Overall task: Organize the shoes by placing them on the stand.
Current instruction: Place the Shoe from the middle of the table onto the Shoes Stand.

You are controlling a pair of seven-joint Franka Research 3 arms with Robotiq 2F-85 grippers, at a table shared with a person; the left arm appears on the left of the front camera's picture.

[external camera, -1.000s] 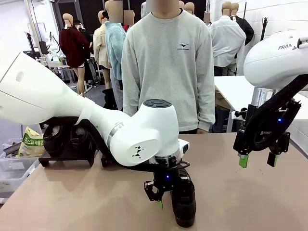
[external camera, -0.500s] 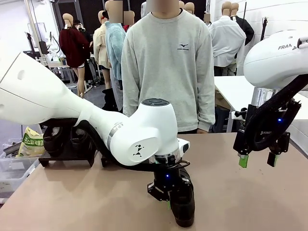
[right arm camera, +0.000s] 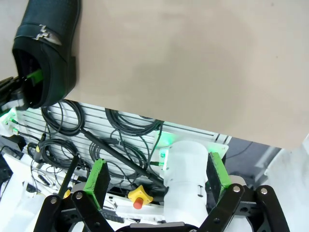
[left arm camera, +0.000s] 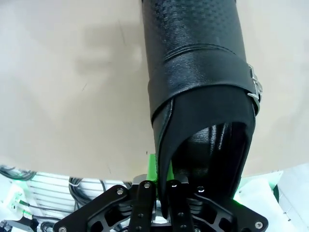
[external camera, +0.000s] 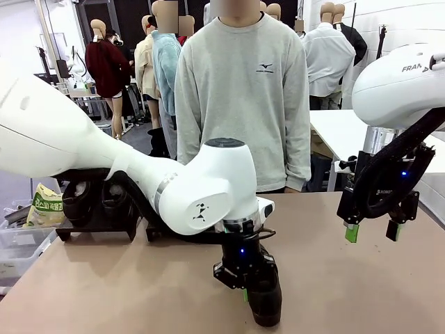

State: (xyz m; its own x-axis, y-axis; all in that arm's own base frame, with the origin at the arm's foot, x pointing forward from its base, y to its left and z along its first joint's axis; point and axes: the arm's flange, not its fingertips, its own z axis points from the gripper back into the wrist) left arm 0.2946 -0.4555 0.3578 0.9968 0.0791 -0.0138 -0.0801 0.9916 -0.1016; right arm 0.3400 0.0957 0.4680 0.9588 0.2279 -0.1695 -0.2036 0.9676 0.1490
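Tan counter (external camera: 361, 278) in a bright indoor room, white wall (external camera: 389, 21) at far right, white side table (external camera: 341, 132) behind it, dark doorway area at back, clear plastic bin (external camera: 17, 243) with a yellow-green bag (external camera: 45, 207) at left edge, grey floor beyond.
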